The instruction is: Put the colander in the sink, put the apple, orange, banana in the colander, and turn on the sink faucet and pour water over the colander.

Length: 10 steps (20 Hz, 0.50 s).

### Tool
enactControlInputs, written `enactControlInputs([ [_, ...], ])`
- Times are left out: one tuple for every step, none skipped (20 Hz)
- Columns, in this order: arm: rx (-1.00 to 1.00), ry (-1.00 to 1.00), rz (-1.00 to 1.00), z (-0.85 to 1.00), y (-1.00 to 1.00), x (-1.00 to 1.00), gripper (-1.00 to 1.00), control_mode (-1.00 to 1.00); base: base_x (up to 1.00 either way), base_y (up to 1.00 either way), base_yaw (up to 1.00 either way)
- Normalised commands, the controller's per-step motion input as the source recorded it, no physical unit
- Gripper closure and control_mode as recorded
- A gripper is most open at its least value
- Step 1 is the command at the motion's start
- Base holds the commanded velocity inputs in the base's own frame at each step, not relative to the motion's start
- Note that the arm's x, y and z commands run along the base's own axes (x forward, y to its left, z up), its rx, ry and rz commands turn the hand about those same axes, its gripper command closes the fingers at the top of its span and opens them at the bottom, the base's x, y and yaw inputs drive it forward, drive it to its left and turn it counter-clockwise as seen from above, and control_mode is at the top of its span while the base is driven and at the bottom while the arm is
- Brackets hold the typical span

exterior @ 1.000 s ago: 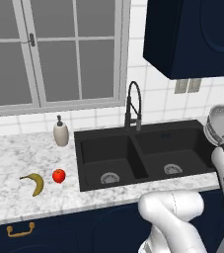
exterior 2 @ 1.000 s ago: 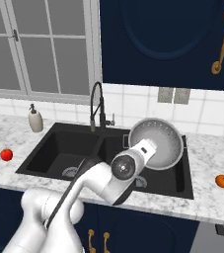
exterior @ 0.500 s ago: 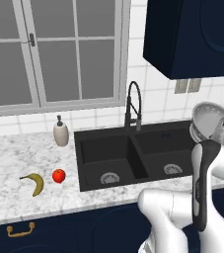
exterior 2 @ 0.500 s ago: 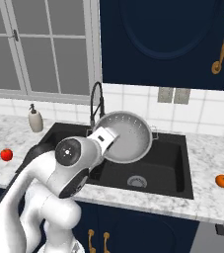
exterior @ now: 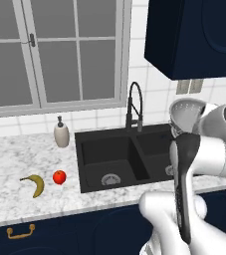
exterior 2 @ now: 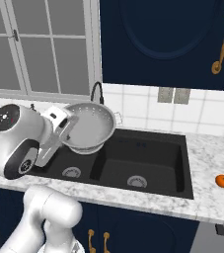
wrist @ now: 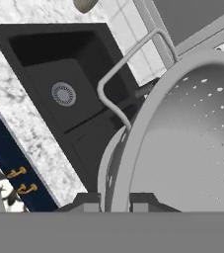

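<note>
I grip the colander [exterior 2: 89,127] by its rim, my gripper [wrist: 114,201] clenched on the thin metal edge, carrying it tilted above the sink [exterior 2: 153,170] so I can lower it into a basin for the fruit.

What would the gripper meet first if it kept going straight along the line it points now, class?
Probably the sink. The gripper is shut on the colander rim, and in the hand view the sink basin lies ahead, beyond the colander's own handle. Depth is unclear, so it might pass beside it.
</note>
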Motion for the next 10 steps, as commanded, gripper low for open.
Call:
enactControlInputs([
  [-0.13,0.00,0.05,0.00,1.00,-0.09,1.00,-1.00,0.00,0.00,0.00],
  [-0.15,0.00,0.06,0.00,1.00,-0.04,1.00,-1.00,0.00,0.00,0.00],
  [-0.15,0.00,0.06,0.00,1.00,0.00,1.00,-1.00,0.00,0.00,0.00],
  [-0.15,0.00,0.07,0.00,1.00,0.00,1.00,-1.00,0.00,0.00,0.00],
  [-0.16,0.00,0.07,0.00,1.00,0.00,1.00,-1.00,0.00,0.00,0.00],
  [-0.16,0.00,0.06,0.00,1.00,0.00,1.00,-1.00,0.00,0.00,0.00],
  [-0.17,0.00,0.06,0.00,1.00,0.00,1.00,-1.00,0.00,0.00,0.00],
  [-0.16,0.00,0.07,0.00,1.00,0.00,1.00,-1.00,0.00,0.00,0.00],
  [-0.15,0.00,0.07,0.00,1.00,0.00,1.00,-1.00,0.00,0.00,0.00],
  [-0.16,0.00,0.08,0.00,1.00,0.00,1.00,-1.00,0.00,0.00,0.00],
])
